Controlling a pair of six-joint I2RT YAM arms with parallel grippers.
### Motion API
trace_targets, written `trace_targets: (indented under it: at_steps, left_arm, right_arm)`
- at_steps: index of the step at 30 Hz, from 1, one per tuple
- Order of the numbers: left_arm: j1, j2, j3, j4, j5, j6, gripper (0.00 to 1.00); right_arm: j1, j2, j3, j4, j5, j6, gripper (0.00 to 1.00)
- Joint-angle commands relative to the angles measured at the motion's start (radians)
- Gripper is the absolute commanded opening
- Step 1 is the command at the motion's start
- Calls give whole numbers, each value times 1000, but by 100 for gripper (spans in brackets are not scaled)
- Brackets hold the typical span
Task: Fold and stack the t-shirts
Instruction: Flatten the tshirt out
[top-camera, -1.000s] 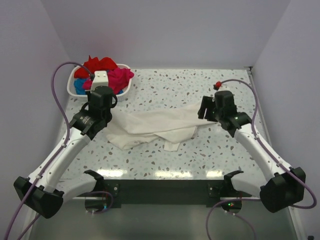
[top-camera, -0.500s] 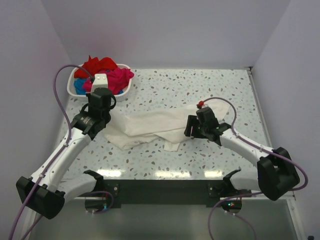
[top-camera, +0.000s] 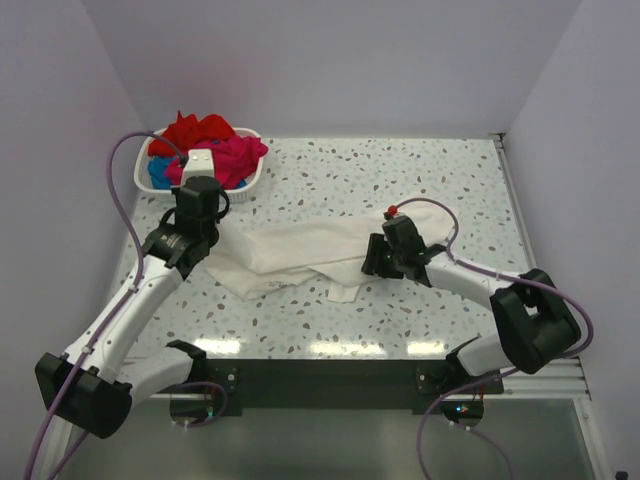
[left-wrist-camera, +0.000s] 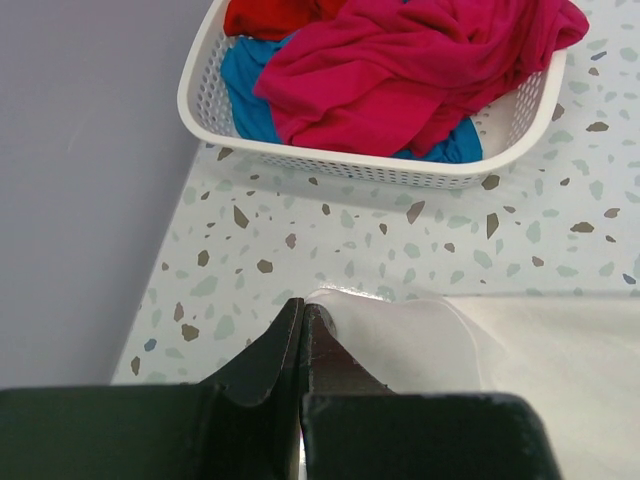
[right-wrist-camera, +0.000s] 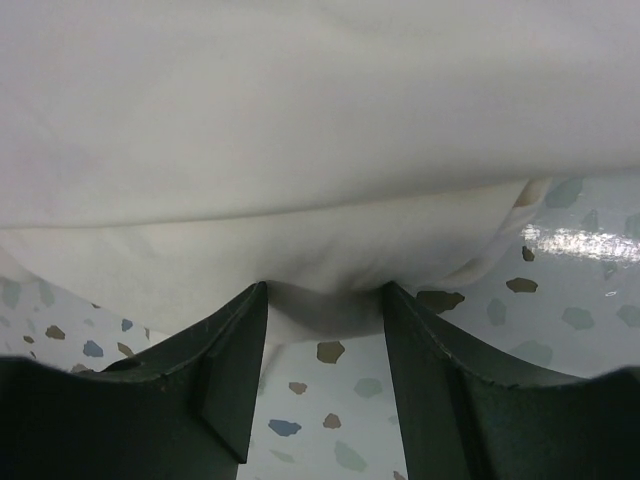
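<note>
Top external: white t-shirt (top-camera: 300, 250) is lying nine o'clock of the closing right hand (right-wrist-camera: 325, 290); left hand (left-wrist-camera: 303, 310) is clenching its corner.

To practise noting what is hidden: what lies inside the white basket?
Inside the basket lie crumpled tees: a magenta-pink tee on top, a blue tee under it, a red tee behind. Anything beneath them is hidden.

My table (top-camera: 420, 190) is white with lots of little dark and grey-blue specks. A white shirt (top-camera: 300, 250) lies on it near the middle, spread wide and all crumpled, with folds along its near side. A basket (left-wrist-camera: 380, 170) stands on the table in the far left corner, apart from the shirt.
</note>
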Motion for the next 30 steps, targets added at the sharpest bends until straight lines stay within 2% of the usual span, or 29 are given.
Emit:
trace_targets:
  at_steps: [1,3,5,6,7,9,11,15,19,22,26,29,30]
  left_arm:
    - [12,-12,-8,59,14,-9,0]
    - [17,-13,-9,61,18,-9,0]
    - [20,-16,-12,62,19,-8,0]
    - [20,-16,-14,64,21,-9,0]
    - [22,-18,-16,65,21,-9,0]
    - [23,-18,-16,67,24,-8,0]
    - [23,-18,-17,65,22,-6,0]
    - [29,-23,-19,68,24,-5,0]
    - [32,-35,-23,77,22,0,0]
    - [32,-33,-25,81,25,2,0]
    - [35,-27,-26,82,36,2,0]
    - [35,-24,-29,82,44,0,0]
    - [35,-23,-31,82,48,3,0]
  right_arm:
    - [7,13,-3,46,-7,13,53]
    - [7,30,-8,46,-7,12,50]
    - [7,37,-12,47,-7,10,38]
    - [7,36,-12,47,-5,9,30]
    - [7,31,-11,35,-7,6,14]
    - [7,-5,0,8,-7,-2,0]
    - [7,-51,27,-64,5,-26,0]
    - [7,-256,98,-238,111,-77,0]
    - [7,-404,187,-474,203,-128,0]
    - [7,-449,274,-592,301,-166,0]
    - [-3,-377,371,-580,374,-235,0]
    - [-57,-232,399,-504,331,-267,18]
    - [-85,-196,402,-487,313,-269,32]
